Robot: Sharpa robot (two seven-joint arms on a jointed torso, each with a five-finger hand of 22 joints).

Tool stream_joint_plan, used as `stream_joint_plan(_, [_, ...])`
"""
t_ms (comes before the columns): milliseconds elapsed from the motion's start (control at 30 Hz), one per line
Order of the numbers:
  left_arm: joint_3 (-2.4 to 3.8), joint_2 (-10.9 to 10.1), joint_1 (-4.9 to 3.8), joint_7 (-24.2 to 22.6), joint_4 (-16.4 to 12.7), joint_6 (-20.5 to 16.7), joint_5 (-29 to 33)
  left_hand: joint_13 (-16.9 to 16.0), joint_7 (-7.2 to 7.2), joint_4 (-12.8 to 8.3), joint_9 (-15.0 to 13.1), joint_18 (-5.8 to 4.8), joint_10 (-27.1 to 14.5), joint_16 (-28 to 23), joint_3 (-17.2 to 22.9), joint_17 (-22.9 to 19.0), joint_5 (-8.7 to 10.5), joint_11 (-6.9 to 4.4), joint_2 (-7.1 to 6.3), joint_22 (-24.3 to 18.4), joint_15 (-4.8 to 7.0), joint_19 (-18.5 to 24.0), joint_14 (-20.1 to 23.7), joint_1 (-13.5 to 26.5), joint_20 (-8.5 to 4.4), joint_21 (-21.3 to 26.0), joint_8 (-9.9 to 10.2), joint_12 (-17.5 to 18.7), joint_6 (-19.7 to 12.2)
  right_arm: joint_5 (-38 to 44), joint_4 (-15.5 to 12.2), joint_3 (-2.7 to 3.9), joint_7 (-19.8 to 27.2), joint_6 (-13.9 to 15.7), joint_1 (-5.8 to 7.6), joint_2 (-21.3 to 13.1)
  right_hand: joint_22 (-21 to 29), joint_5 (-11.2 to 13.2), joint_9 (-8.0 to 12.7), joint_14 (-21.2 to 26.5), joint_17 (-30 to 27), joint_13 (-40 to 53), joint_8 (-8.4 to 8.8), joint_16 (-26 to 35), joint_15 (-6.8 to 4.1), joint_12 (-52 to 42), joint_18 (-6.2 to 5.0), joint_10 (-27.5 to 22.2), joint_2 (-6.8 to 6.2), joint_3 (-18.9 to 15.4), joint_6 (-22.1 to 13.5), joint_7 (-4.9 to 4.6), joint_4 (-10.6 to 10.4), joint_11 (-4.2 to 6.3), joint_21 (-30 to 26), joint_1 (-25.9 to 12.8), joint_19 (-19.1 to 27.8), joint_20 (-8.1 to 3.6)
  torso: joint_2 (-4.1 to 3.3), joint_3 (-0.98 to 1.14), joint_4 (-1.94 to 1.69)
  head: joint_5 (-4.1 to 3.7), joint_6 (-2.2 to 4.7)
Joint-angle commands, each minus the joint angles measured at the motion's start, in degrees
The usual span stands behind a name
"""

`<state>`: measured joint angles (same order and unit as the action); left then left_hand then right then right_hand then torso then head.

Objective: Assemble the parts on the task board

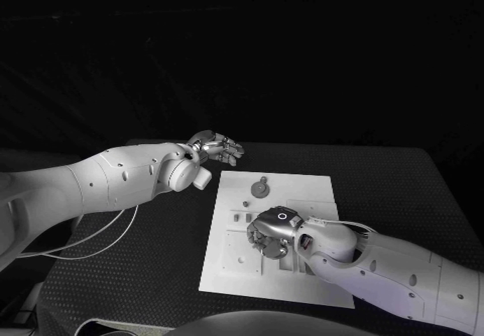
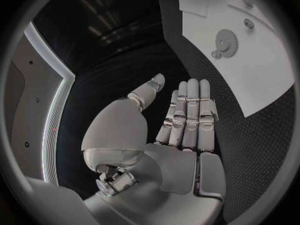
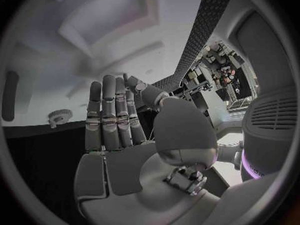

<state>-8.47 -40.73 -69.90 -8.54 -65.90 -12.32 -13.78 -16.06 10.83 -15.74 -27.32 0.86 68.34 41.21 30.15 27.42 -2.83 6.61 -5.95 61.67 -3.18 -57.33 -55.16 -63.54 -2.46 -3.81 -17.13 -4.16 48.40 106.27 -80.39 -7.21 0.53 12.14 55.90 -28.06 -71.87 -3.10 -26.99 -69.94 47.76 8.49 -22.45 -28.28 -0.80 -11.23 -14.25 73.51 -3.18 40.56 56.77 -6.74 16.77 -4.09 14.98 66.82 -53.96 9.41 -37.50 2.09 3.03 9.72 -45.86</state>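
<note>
The white task board (image 1: 303, 189) lies in the middle of the black table. A grey gear part (image 1: 260, 187) lies flat on its far end, with small parts (image 1: 242, 210) beside a row of slots nearer me. My right hand (image 1: 274, 232) hovers over the board's middle; in the right wrist view its fingers (image 3: 109, 117) are straight, the thumb tip meets the index fingertip and a small part is held, with the gear (image 3: 59, 116) beyond. My left hand (image 1: 215, 148) hangs off the board's far left corner, fingers (image 2: 190, 115) stretched out and empty, gear (image 2: 225, 39) and board (image 2: 262, 70) ahead.
A white cable (image 1: 101, 241) loops over the table on the left, under my left arm. Black table surface (image 1: 403, 189) stretches to the right of the board. My right forearm crosses the board's right edge.
</note>
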Motion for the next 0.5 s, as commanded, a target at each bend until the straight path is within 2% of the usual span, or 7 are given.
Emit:
stream_joint_plan(33, [0.05,0.09,-0.11,-0.41,-0.11,0.83,0.37,0.05,-0.07,0.21,0.06,0.38,-0.31,-0.41,-0.17,0.10,-0.20,0.03,0.02,-0.08,-0.28,0.13,0.00,0.46,0.28,-0.03,-0.28,0.07,-0.42,0.79,0.12,0.00,0.02,0.13,-0.05,0.19,-0.09,0.22,-0.08,-0.36,0.10,0.08,-0.31,-0.07,0.06,0.24,-0.75,0.31,0.12,0.13,0.40,0.05,-0.10,-0.02,-0.27,0.25,-0.37,-0.08,0.00,0.01,-0.04,0.02,-0.07])
stream_joint_plan(500, [0.05,0.12,-0.14,-0.24,-0.06,1.01,0.37,0.07,-0.06,0.27,0.07,0.37,-0.34,-0.48,-0.20,0.17,-0.20,0.04,0.04,-0.14,-0.29,0.15,0.01,0.52,0.29,-0.03,-0.31,0.08,-0.45,0.79,0.34,0.00,0.11,-0.49,-0.06,0.51,-0.13,0.22,-0.14,-0.38,0.12,0.13,-0.29,-0.05,0.06,0.28,-0.75,0.33,0.13,0.13,0.39,0.05,-0.11,-0.01,-0.30,0.24,-0.38,-0.08,0.01,0.00,0.00,0.05,-0.21])
